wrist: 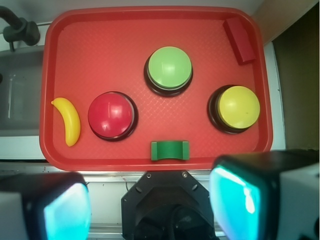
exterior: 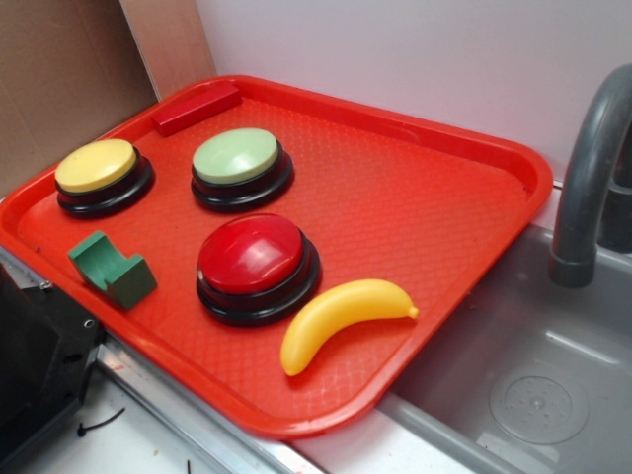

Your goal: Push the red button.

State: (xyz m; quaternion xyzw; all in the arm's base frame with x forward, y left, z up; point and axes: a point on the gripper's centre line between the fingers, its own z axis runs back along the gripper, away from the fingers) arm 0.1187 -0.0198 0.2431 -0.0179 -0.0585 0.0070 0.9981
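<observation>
The red button (exterior: pixel 251 254) (wrist: pixel 111 114), a glossy red dome on a black round base, sits on the red tray (exterior: pixel 415 197) (wrist: pixel 100 45) toward its front. My gripper (wrist: pixel 150 205) hangs high above the robot base, off the tray's near edge, well apart from the button. Its two teal-padded fingers (wrist: pixel 67 210) stand wide apart with nothing between them. The gripper does not appear in the exterior view.
A green-domed button (exterior: pixel 236 156) (wrist: pixel 169 67) and a yellow-domed button (exterior: pixel 96 165) (wrist: pixel 239 107) share the tray with a yellow banana (exterior: pixel 336 318) (wrist: pixel 70 121), a green arch block (exterior: pixel 111 268) (wrist: pixel 170 150) and a red rectangular block (exterior: pixel 197 107) (wrist: pixel 239 33). A grey sink (exterior: pixel 533 385) with faucet (exterior: pixel 588 178) lies beside the tray.
</observation>
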